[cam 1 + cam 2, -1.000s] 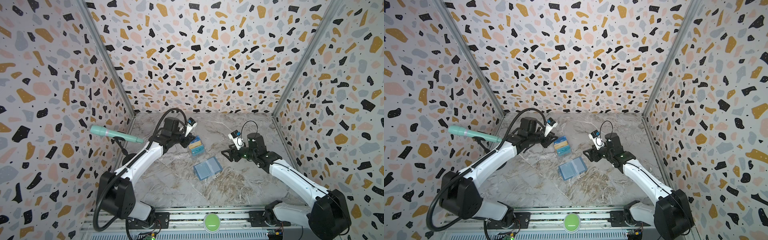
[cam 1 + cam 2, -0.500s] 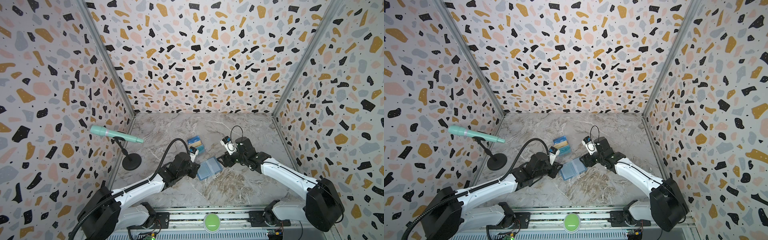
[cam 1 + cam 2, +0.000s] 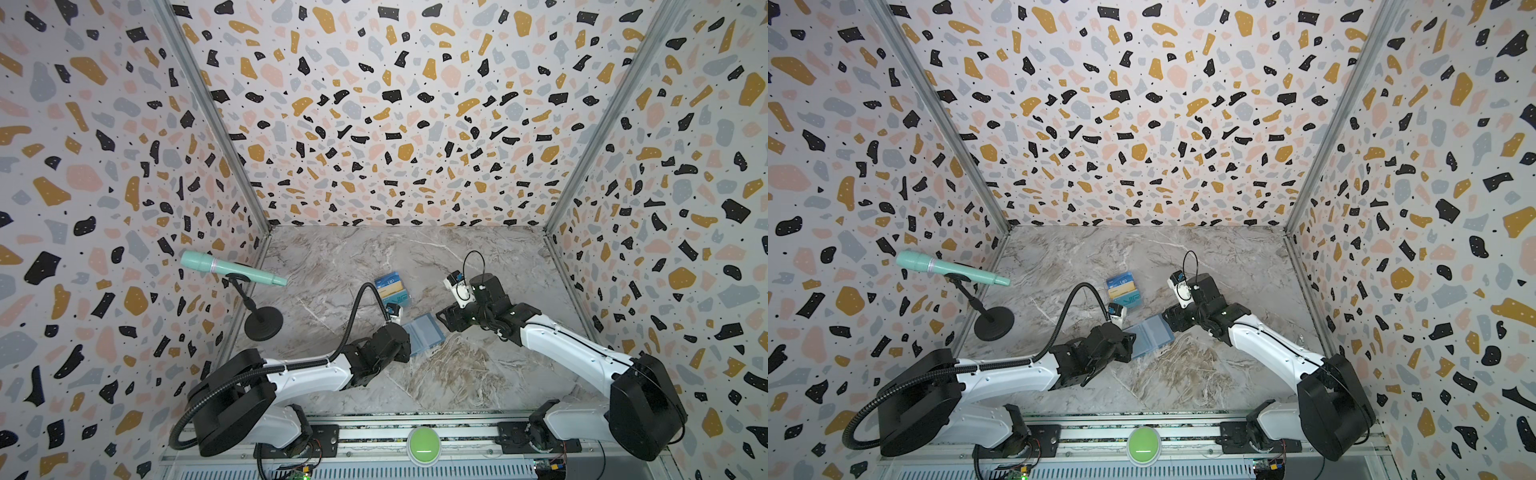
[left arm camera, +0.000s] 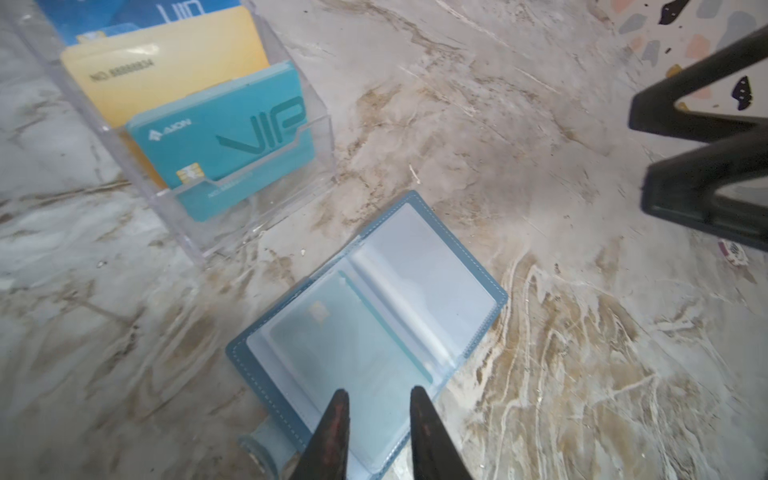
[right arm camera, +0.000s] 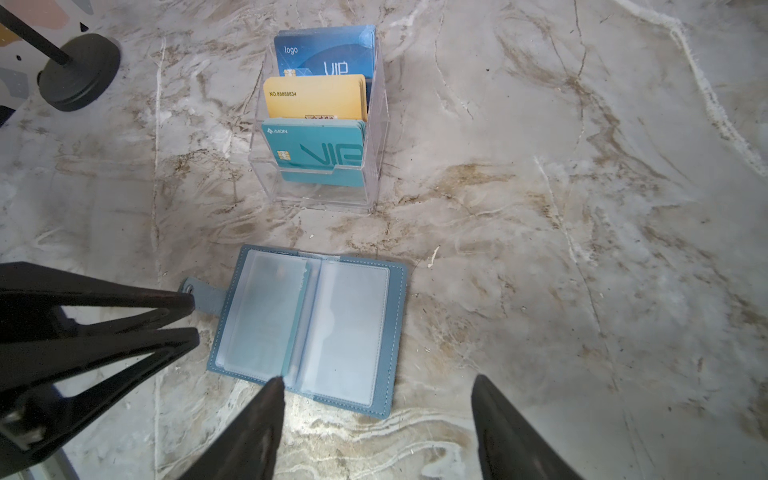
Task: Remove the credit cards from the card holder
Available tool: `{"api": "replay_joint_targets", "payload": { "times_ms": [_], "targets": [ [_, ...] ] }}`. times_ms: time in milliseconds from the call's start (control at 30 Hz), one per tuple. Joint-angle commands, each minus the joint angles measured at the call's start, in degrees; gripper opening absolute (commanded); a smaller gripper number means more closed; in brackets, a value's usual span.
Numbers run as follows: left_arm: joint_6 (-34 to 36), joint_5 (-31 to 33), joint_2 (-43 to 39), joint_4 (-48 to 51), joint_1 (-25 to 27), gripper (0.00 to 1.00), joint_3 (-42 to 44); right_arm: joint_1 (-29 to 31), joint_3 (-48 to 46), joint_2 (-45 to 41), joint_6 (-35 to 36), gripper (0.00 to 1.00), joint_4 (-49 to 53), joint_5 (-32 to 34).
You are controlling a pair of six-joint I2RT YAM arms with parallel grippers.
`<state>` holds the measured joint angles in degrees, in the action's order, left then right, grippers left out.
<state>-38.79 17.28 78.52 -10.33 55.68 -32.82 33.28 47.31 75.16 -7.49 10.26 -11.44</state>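
The card holder (image 3: 424,337) (image 3: 1153,338) lies open like a book on the marble floor, clear sleeves up. In the wrist views a teal credit card (image 4: 353,336) (image 5: 266,320) shows through one sleeve of the card holder (image 4: 419,266) (image 5: 353,324). My left gripper (image 4: 378,392) (image 3: 408,348) hovers over that sleeve's outer edge, next to the snap tab (image 5: 208,297), with a narrow gap and nothing between its tips. My right gripper (image 5: 376,380) (image 3: 443,321) stands mostly open at the opposite edge, one fingertip (image 5: 274,388) over the spine end.
A clear acrylic stand (image 3: 392,288) (image 5: 376,124) with blue, tan and teal cards stands just behind the wallet. A mint microphone (image 3: 232,272) on a black round-based stand (image 3: 263,326) is at the left wall. A green button (image 3: 424,442) sits on the front rail.
My left arm swung from the acrylic stand down to the wallet's left edge and its jaws narrowed slightly. My right gripper came down by the wallet's right edge, still mostly open.
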Motion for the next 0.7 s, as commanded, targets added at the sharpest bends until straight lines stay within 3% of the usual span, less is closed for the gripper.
{"api": "replay_joint_targets", "payload": {
  "times_ms": [0,167,433,667],
  "targets": [
    [-2.5,3.9,-1.6,1.8,0.2,0.29,0.6,-0.3,1.8,-0.8,-0.5,0.72,0.3,0.8],
    [-1.7,4.3,-1.6,3.7,0.0,0.32,2.4,-0.3,1.7,-0.1,-0.7,0.7,0.1,0.8],
    [-1.3,-0.6,3.2,0.1,-0.3,0.31,0.9,-0.3,1.7,0.3,-0.9,0.7,-0.1,0.0],
    [-4.2,2.2,3.8,3.1,-0.3,0.3,1.4,-0.3,1.1,0.3,-1.0,0.7,-0.3,-0.9]
  ]
}}
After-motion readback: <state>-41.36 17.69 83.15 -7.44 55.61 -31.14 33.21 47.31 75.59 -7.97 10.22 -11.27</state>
